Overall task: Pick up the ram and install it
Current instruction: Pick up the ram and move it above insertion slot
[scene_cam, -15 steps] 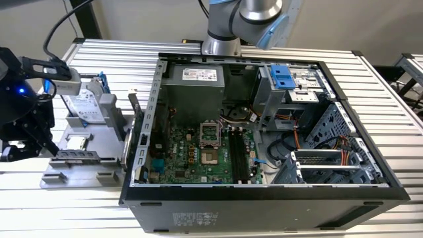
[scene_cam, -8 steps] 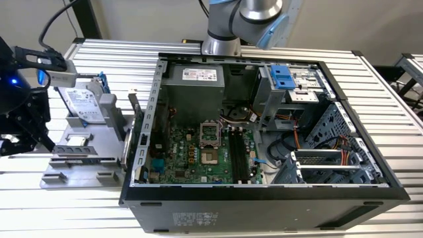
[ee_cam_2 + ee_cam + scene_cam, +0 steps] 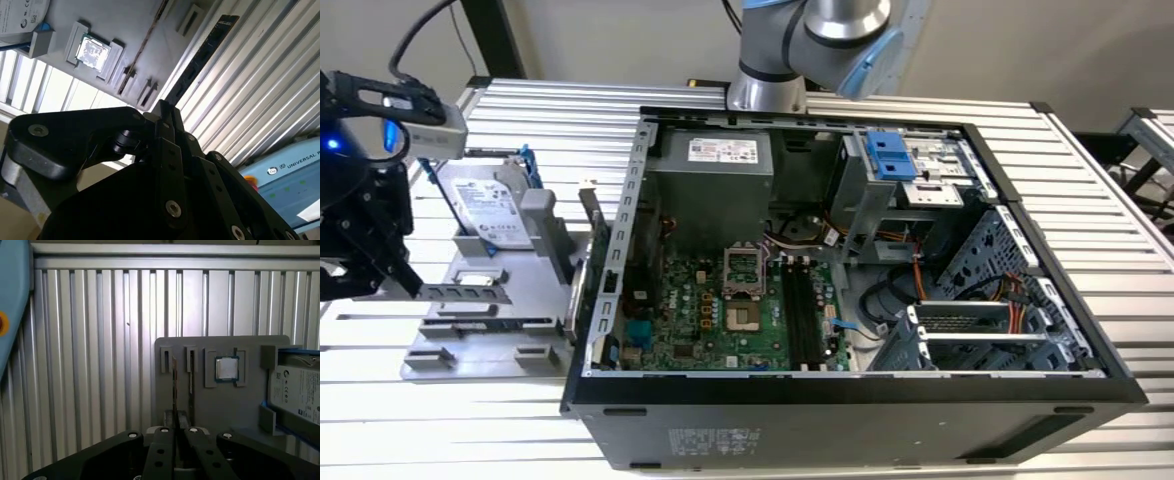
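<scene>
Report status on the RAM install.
Gripper shut on the long dark green circuit-board ram stick. Stick at the grey holder block, outside the open black computer case. Nothing seen in the way.

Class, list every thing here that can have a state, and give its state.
gripper: jaws shut on the ram.
ram: held in the jaws, outside the computer case.
computer case: side open, motherboard exposed.
black slots: empty.
processor chip: seated in the grey holder.
hard drive: standing on edge in the grey holder.
</scene>
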Tool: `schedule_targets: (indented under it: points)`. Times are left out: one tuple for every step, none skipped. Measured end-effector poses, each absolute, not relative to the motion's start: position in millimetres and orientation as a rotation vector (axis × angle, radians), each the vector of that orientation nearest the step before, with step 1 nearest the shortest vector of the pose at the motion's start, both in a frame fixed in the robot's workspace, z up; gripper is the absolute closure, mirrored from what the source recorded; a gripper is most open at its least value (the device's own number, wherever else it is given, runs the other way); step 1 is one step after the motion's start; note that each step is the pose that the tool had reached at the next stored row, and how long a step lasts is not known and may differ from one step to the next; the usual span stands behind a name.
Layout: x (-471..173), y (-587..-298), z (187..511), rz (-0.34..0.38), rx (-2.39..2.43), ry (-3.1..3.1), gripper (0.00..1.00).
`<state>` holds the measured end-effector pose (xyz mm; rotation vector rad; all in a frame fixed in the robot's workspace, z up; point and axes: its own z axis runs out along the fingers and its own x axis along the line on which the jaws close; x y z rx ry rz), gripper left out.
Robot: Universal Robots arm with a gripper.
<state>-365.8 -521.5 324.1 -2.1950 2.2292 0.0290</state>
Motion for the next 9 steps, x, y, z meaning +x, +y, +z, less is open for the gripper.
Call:
schedule_targets:
  points:
    - [-365.8, -521.5, 326.8, 0.029, -2.195, 2.229, 1.0]
    - [-365.8, -521.5, 329.7, 0.029, -2.195, 2.229, 1.0]
    - [-365.8, -521.5, 332.4, 0.029, -2.195, 2.229, 1.0]
    - [-365.8, -521.5, 335.1, 0.029, -2.195, 2.229, 1.0]
    - [-365.8, -521.5, 337.5, 0.029, -2.195, 2.229, 1.0]
    - [-365.8, -521.5, 339.4, 0.029, -2.195, 2.229, 1.0]
    - [-365.8, -521.5, 341.2, 0.029, -2.195, 2.229, 1.0]
    - [-365.8, -521.5, 342.9, 0.029, -2.195, 2.229, 1.0]
    - [-365.8, -521.5, 344.8, 0.029, -2.195, 2.229, 1.0]
